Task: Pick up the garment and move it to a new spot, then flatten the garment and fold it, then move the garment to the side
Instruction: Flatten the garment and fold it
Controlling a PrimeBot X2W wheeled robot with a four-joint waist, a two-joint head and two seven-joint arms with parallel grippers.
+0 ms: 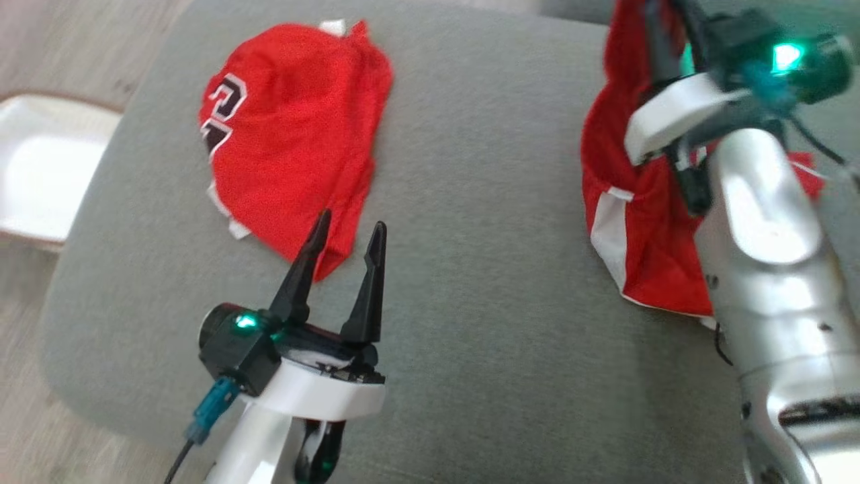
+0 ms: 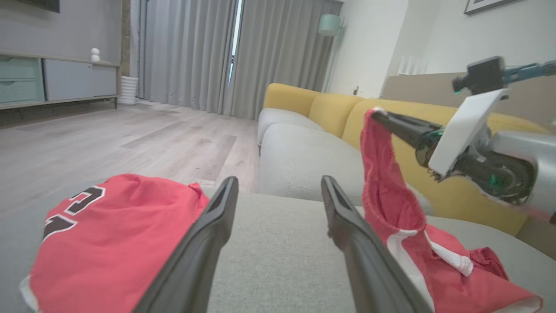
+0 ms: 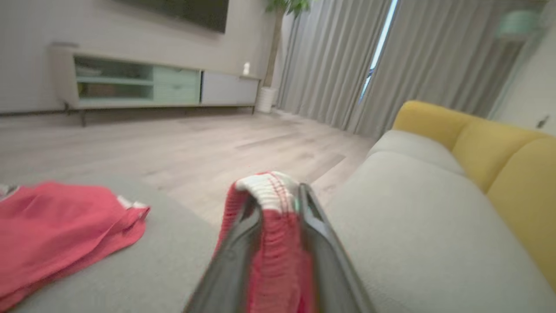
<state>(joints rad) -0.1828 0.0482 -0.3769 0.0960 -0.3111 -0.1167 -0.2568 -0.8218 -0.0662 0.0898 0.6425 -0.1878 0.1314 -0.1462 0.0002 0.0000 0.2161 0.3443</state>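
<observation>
Grey cushion [image 1: 484,202] spreads across the head view. At its upper right the right gripper [image 3: 276,195] pinches the white-hemmed edge of the red garment [image 1: 645,249], lifting one end while the rest trails on the cushion, probably to carry it elsewhere. At lower centre the left gripper [image 1: 353,222] hangs wide open by a numbered red jersey [image 1: 295,128], and a white tray [image 1: 40,168] at far left shows plain white inside.

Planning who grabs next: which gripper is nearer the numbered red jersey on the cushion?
Left. The left gripper hovers open at the numbered jersey's near edge; the right gripper is far across the cushion, shut on the other red garment.
</observation>
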